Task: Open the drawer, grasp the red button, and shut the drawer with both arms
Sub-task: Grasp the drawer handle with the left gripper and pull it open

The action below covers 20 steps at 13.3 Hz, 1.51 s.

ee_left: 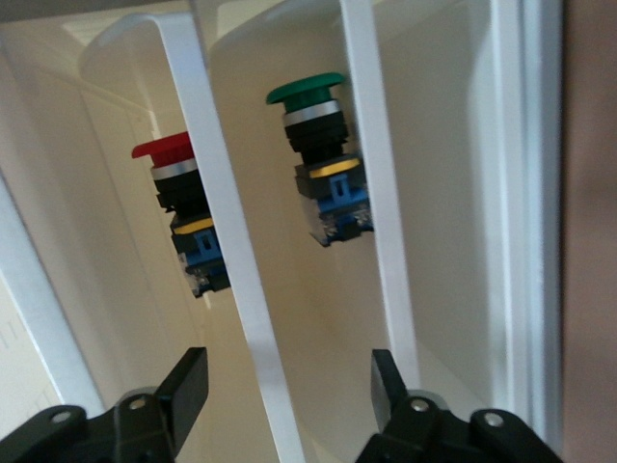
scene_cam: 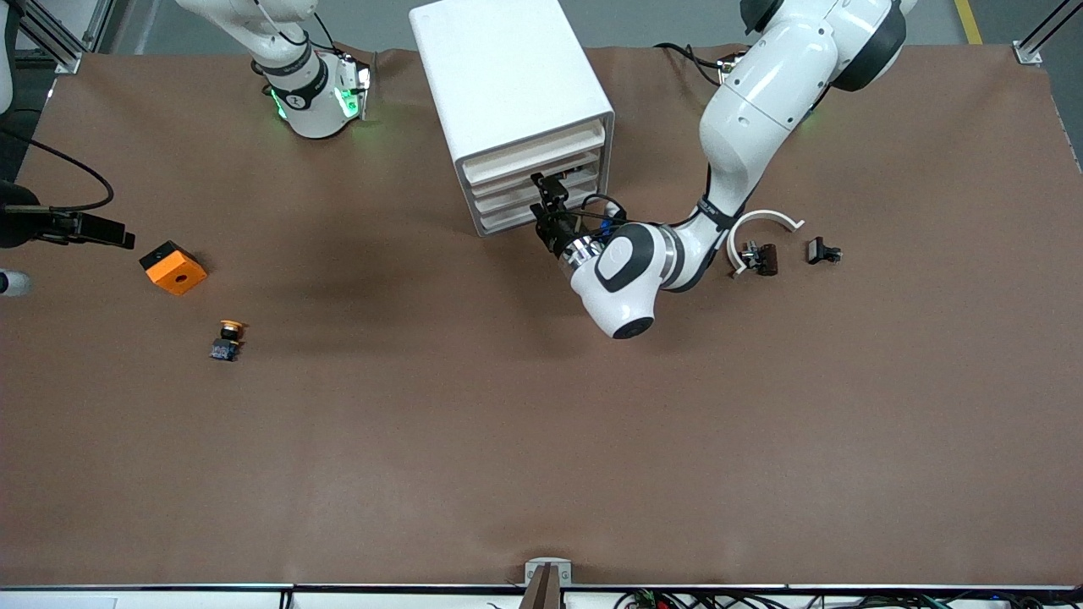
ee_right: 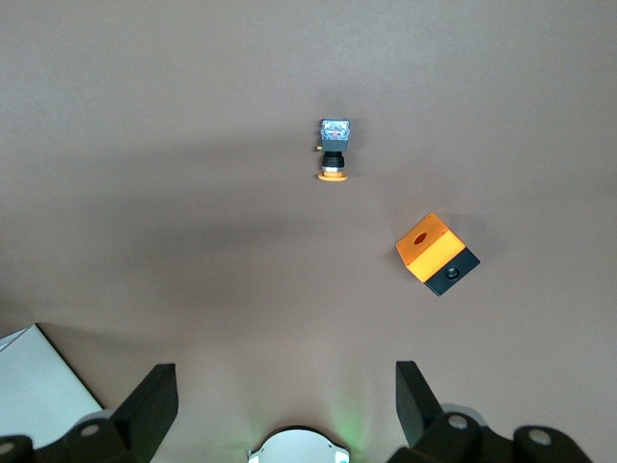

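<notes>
Two black fingers point(ee_left: 386, 381) of the left gripper point(scene_cam: 546, 205) stood apart at the white cabinet's point(scene_cam: 508, 101) drawer fronts, straddling a flat white handle strap point(ee_left: 222, 241) without pinching it. Through the open gaps between the white edges showed the button point(ee_left: 178, 207), red-capped, beside a green-capped button point(ee_left: 318, 164). Well off toward the right arm's end, the right gripper point(ee_right: 284, 395) waited wide open and empty over bare brown mat point(scene_cam: 541, 440), a yellow-capped button point(scene_cam: 227, 338) and an orange block point(scene_cam: 173, 267) below it.
</notes>
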Motion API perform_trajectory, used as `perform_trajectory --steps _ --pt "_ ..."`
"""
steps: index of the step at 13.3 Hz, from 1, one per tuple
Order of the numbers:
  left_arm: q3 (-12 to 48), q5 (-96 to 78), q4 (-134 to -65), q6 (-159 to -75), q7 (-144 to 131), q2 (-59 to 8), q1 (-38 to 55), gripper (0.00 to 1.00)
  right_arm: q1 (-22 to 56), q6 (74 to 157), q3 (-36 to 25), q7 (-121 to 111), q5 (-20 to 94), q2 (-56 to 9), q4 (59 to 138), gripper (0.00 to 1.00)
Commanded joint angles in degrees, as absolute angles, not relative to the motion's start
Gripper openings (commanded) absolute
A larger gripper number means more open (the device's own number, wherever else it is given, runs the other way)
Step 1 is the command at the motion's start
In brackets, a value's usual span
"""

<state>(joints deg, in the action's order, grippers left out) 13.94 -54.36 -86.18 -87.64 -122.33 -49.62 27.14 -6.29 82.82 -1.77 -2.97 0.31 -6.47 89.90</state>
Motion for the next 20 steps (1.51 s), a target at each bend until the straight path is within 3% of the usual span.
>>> perform_trajectory --steps 1,4,7,10,12,20 --pt "13.8 -55.81 -85.25 -86.13 -123.75 -50.53 28.38 0.67 -6.68 82.44 -1.41 -2.29 0.62 -6.94 88.86 1.0" --pt "13.8 -55.9 -85.25 -86.13 -126.11 -51.5 28.48 0.52 -6.42 82.35 -1.32 0.86 0.79 -6.94 88.59 1.0" --pt "13.71 -56.25 -85.25 -86.13 -127.44 -51.59 28.48 0.31 -4.93 82.27 -0.97 12.18 1.66 -6.86 88.59 1.0" --pt "13.71 -56.16 -85.08 -86.13 -128.05 -51.5 28.74 0.24 -4.48 82.44 -1.05 22.82 6.57 -6.68 88.59 1.0" --pt "13.71 -55.99 -84.99 -86.13 -128.14 -51.5 28.92 0.0 -4.39 82.44 -0.97 23.82 7.47 -6.68 88.68 1.0" --pt "12.74 -55.9 -83.15 -86.22 -128.67 -51.68 26.72 0.0 1.04 81.91 -0.97 33.38 6.95 -6.42 88.68 1.0"
